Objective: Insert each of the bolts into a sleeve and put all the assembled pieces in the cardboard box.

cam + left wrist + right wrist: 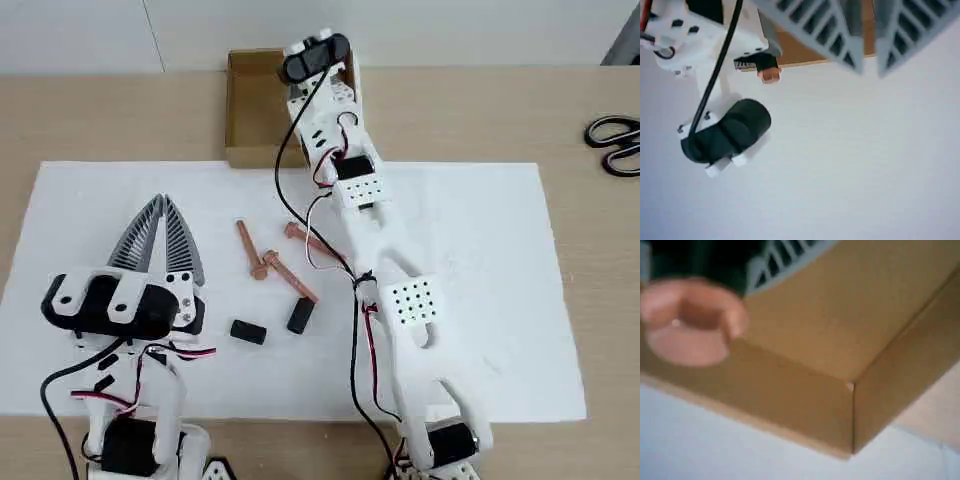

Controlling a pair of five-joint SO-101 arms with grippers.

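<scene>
The right pincer (pixel 751 64) is clamped on an assembled piece (pixel 765 67), a copper bolt seated in a black sleeve. It holds the piece at the cardboard box (pixel 252 110), which stands at 12 o'clock on the counter (pixel 600 300). In the right wrist view the bolt's round head shows against the box's inner wall.

The left pincer (pixel 162 203) sits at 8 o'clock on the white sheet (pixel 480 260). Its grey ribbed fingers (pixel 140 240) point toward 12 and are drawn together to a thin slit, gripping nothing.

At 3 o'clock from the left pincer, three loose copper bolts lie on the sheet: a first bolt (pixel 250 250), a second bolt (pixel 290 277) and a third bolt (pixel 310 240). At 6 o'clock from them lie two empty black sleeves, apart from each other: one sleeve (pixel 248 331) and another sleeve (pixel 300 315), just beside the second bolt's tip.

Scissors (pixel 615 140) rest on the bare wood at 2 o'clock.
</scene>
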